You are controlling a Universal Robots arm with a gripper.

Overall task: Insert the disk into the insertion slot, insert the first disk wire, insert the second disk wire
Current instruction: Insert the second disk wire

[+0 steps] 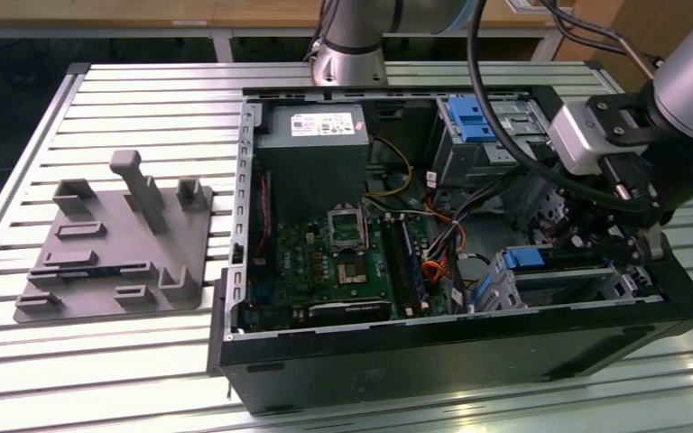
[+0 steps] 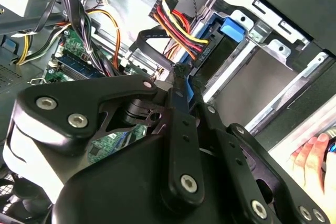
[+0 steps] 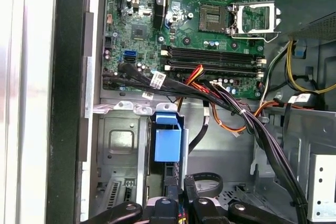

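The disk (image 1: 525, 259) sits seated in the insertion slot (image 1: 587, 285) at the computer case's (image 1: 443, 352) corner on the exterior view's right, blue carrier end facing the motherboard (image 1: 335, 262). The gripper (image 3: 177, 195) hangs just over the disk's connector end; jaws narrow, pinching a black wire connector (image 2: 179, 71). A person's hand (image 2: 315, 153) rests nearby on the desk (image 1: 142, 99).

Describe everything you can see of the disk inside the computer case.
The disk stands on edge in the silver metal slot at the case's corner, on the exterior view's right. Its bright blue plastic frame shows most; in the first wrist view a blue tab sits uppermost. A bundle of red, yellow and black wires reaches its end. The gripper is right beside it.
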